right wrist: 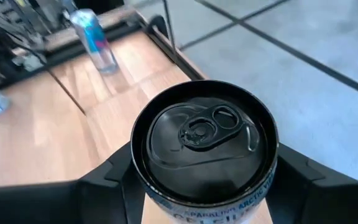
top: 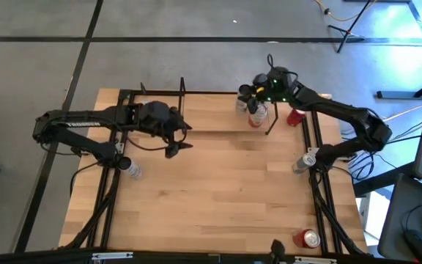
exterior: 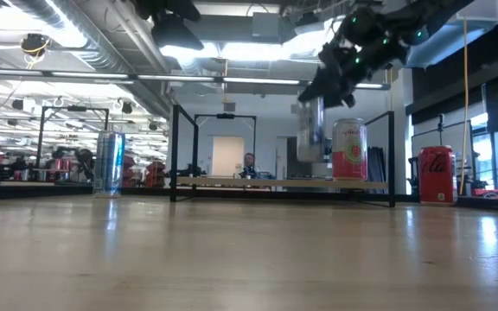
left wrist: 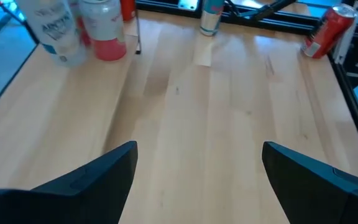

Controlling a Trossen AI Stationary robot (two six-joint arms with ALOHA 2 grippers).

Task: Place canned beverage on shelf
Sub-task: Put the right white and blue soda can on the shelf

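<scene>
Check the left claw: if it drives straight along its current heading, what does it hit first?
Likely bare tabletop: the open left claw angles down at empty wood. The blue can at the far rail sits roughly in line beyond, though depth is unclear.

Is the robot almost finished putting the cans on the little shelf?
Partway. One pink-and-white can already stands on the shelf. The right gripper holds a silver can just above the plank beside it, not yet set down. Other cans still wait on the table, like the red can at the near edge. The left gripper hangs open and empty.
</scene>
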